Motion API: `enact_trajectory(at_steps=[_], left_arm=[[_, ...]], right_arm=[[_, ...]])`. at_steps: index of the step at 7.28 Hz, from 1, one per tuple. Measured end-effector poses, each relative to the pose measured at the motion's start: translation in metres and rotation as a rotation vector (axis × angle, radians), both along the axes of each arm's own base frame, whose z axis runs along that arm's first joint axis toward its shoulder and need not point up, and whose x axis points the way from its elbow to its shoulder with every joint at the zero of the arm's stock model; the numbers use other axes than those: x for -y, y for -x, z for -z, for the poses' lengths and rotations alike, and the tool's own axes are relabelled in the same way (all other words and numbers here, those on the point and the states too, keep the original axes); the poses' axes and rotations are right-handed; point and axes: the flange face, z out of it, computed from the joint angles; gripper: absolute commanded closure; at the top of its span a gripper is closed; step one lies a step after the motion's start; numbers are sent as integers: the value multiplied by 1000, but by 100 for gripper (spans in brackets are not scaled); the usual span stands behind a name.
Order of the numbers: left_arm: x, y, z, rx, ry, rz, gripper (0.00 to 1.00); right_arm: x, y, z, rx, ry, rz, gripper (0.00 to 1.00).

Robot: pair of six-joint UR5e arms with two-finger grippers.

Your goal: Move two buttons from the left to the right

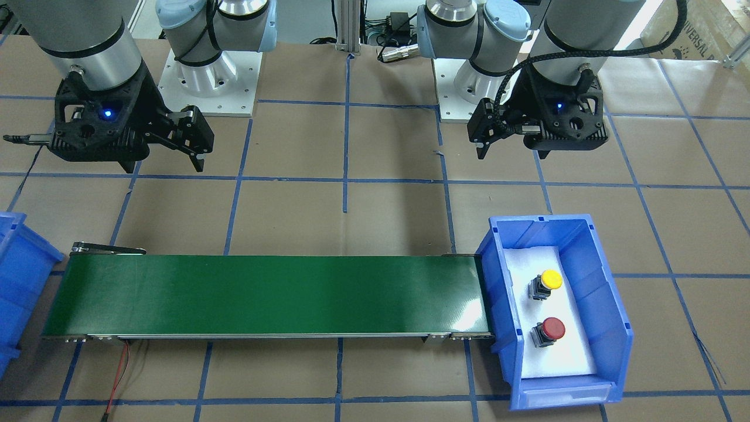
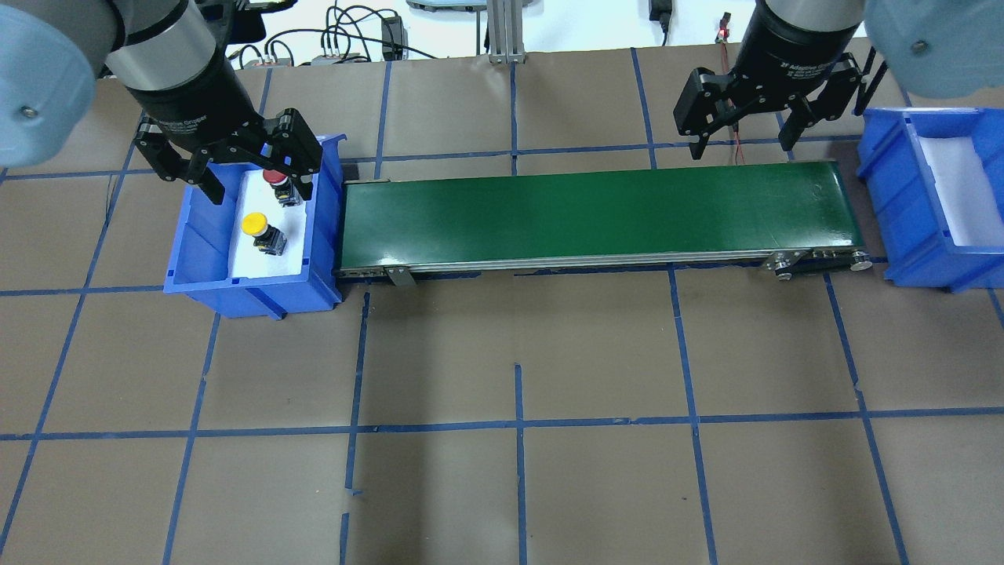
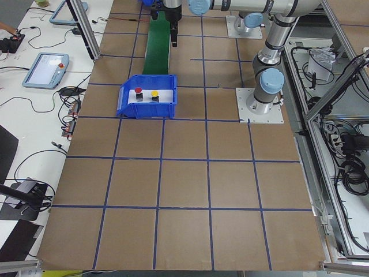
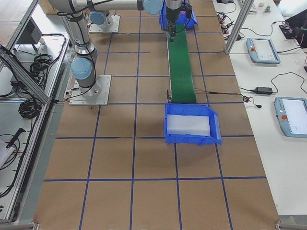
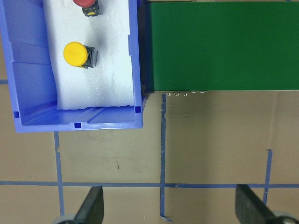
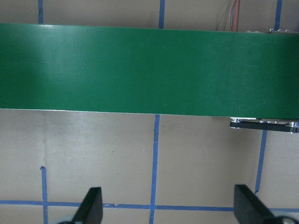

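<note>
While fingers [image 2: 300, 147] gape: yellow button [image 1: 551, 279], red button [image 1: 552, 329], both possibly tipped, one bin [image 1: 603, 305].

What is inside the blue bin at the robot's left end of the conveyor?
The blue bin holds a white pad with the yellow button and the red button resting on it, apart. The pad covers the bin's floor, so anything beneath is hidden.

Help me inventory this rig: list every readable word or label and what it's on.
"UNIVERSAL R", cut off: cardboard box.
"2F Adaptive Gripper": black right wrist.
Print on the left wrist: too blurred to read.
Tablet screens: too small to read.
</note>
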Motion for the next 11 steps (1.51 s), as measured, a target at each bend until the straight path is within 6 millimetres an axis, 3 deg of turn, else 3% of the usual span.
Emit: enact_trajectory(at_steps=[9, 11], left_arm=[[3, -1, 7, 0, -14, 1, 0], [12, -16, 14, 1, -26, 10, 0]], right_arm=[[0, 0, -1, 0, 1, -1, 0], [-1, 0, -1, 0, 1, -1, 0]])
